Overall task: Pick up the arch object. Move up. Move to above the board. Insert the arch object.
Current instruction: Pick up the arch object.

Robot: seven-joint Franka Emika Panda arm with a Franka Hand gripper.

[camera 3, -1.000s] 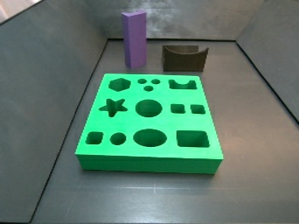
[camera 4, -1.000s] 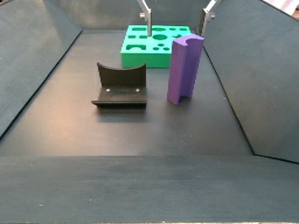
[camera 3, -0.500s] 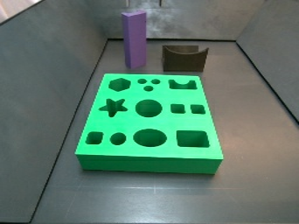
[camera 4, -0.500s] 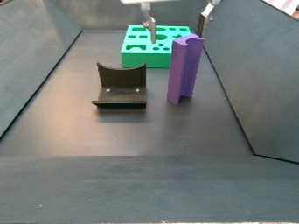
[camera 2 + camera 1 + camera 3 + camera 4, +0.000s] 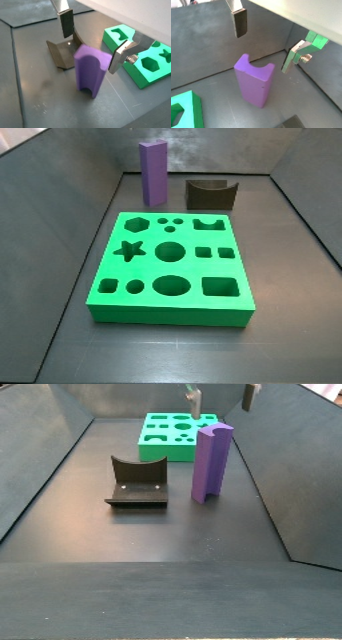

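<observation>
Your arch object (image 5: pixel 256 82) stands upright on the floor behind the board (image 5: pixel 171 268), ungrasped, with the gripper (image 5: pixel 92 41) hovering above it, jaws wide and empty: pickup, lift, transfer and insertion all remain.

**Soft, even light; low-resolution frames**

The scene is lit evenly and diffusely from above, with no hard glare. The arch object (image 5: pixel 211 462) casts only a faint, soft shadow on the dark floor (image 5: pixel 147 534). The board (image 5: pixel 170 264) reads bright and saturated, its cut-outs dark. In both wrist views the pincer (image 5: pixel 268 41) sits above the purple block, its silver fingers (image 5: pixel 65 22) catching mild highlights; a pale, overexposed band crosses the upper part of the picture. All frames are small and slightly soft, with fine detail lost.
</observation>
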